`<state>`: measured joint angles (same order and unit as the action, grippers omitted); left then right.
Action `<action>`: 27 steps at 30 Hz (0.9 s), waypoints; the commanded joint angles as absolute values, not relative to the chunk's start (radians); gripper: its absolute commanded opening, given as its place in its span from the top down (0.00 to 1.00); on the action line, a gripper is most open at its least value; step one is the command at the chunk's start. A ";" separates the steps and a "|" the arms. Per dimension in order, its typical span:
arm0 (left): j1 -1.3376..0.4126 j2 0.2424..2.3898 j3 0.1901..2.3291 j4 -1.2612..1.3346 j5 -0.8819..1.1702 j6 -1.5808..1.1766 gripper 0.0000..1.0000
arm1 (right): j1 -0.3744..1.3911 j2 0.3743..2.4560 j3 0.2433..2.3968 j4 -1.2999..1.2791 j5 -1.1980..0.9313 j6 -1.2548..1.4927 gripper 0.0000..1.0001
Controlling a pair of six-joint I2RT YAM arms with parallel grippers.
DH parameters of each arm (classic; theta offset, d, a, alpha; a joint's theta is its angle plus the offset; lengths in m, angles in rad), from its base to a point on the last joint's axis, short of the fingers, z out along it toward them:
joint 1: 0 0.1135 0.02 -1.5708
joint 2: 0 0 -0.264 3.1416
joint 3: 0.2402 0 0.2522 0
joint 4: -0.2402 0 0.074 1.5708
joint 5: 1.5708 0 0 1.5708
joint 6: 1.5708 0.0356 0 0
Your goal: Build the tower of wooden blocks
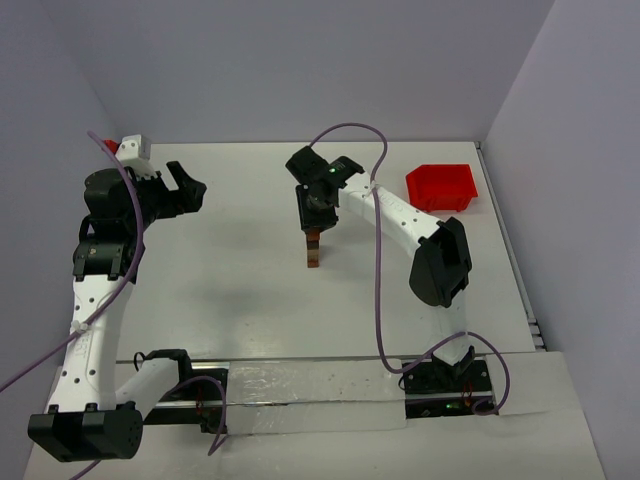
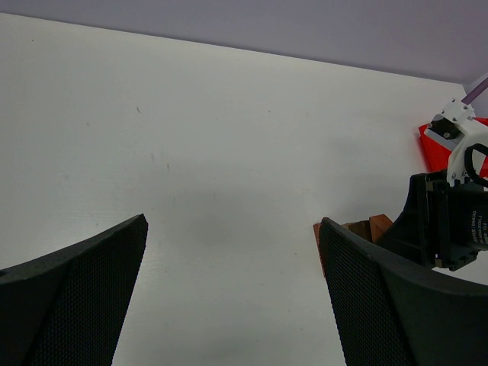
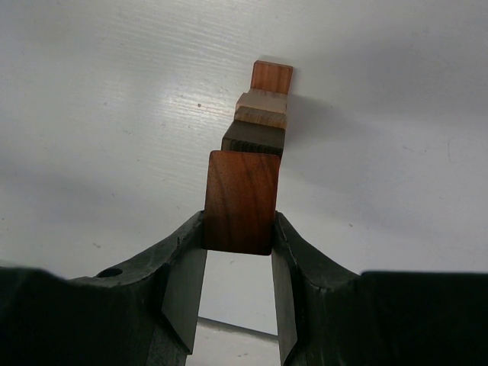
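Observation:
The tower (image 1: 314,250) stands mid-table, a narrow stack of tan and brown wood blocks. My right gripper (image 1: 313,222) is right above it, shut on a reddish-brown block (image 3: 241,201) at the stack's top. The right wrist view shows the lower blocks (image 3: 261,122) stepping away beyond the held block. I cannot tell whether the held block rests on the stack. My left gripper (image 1: 188,188) is open and empty, raised at the far left. In the left wrist view (image 2: 232,297) the tower's blocks (image 2: 366,227) peek out past the right finger (image 2: 366,297).
A red plastic bin (image 1: 441,186) sits at the back right, also seen in the left wrist view (image 2: 435,149). A small red object (image 1: 130,149) sits at the back left corner. Grey walls close the table on three sides.

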<state>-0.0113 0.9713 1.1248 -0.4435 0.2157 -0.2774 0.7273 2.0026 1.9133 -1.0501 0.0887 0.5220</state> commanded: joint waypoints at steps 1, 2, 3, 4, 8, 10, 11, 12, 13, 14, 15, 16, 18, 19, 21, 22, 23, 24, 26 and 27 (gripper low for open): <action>-0.006 0.974 1.169 -0.394 0.227 -0.284 0.01 | 0.718 2.004 1.960 -1.055 0.097 0.515 0.71; -0.006 0.973 1.169 -0.393 0.227 -0.284 0.01 | 0.718 2.003 1.959 -1.055 0.096 0.515 0.69; -0.006 0.973 1.169 -0.393 0.228 -0.283 0.01 | 0.718 2.003 1.958 -1.055 0.093 0.515 0.63; -0.006 0.974 1.169 -0.393 0.228 -0.282 0.01 | 0.718 2.003 1.957 -1.054 0.091 0.514 0.57; -0.006 0.976 1.173 -0.393 0.228 -0.282 0.01 | 0.718 2.003 1.953 -1.052 0.088 0.514 0.52; -0.005 0.976 1.173 -0.394 0.230 -0.282 0.01 | 0.717 2.003 1.953 -1.051 0.084 0.511 0.50; -0.005 0.976 1.173 -0.393 0.230 -0.282 0.01 | 0.718 2.003 1.953 -1.049 0.083 0.512 0.49; -0.006 0.976 1.172 -0.393 0.230 -0.282 0.01 | 0.718 2.001 1.951 -1.051 0.080 0.512 0.47; -0.005 0.976 1.171 -0.393 0.231 -0.282 0.01 | 0.718 2.000 1.951 -1.050 0.079 0.512 0.43; -0.006 0.976 1.170 -0.393 0.232 -0.282 0.01 | 0.718 2.000 1.950 -1.049 0.078 0.512 0.42; -0.005 0.976 1.170 -0.392 0.231 -0.282 0.01 | 0.718 1.999 1.948 -1.049 0.075 0.512 0.35; -0.005 0.975 1.169 -0.392 0.230 -0.282 0.01 | 0.717 1.996 1.947 -1.049 0.070 0.512 0.27; -0.005 0.974 1.170 -0.393 0.229 -0.281 0.01 | 0.716 1.989 1.947 -1.046 0.057 0.509 0.13; -0.005 0.974 1.169 -0.393 0.229 -0.280 0.01 | 0.718 1.982 1.948 -1.044 0.052 0.506 0.06; -0.006 0.979 1.171 -0.396 0.230 -0.279 0.01 | 0.718 1.960 1.951 -1.039 0.020 0.491 0.00; -0.006 0.981 1.174 -0.399 0.234 -0.275 0.01 | 0.718 1.948 1.952 -1.033 0.003 0.481 0.00; -0.006 0.984 1.179 -0.404 0.240 -0.269 0.01 | 0.718 1.932 1.954 -1.027 -0.018 0.467 0.00; -0.005 0.988 1.186 -0.413 0.253 -0.264 0.01 | 0.718 1.907 1.955 -1.022 -0.038 0.452 0.00; -0.005 0.995 1.202 -0.422 0.268 -0.251 0.01 | 0.718 1.875 1.954 -1.015 -0.057 0.415 0.00; -0.005 1.002 1.213 -0.434 0.282 -0.241 0.01 | 0.718 1.828 1.947 -1.009 -0.067 0.393 0.00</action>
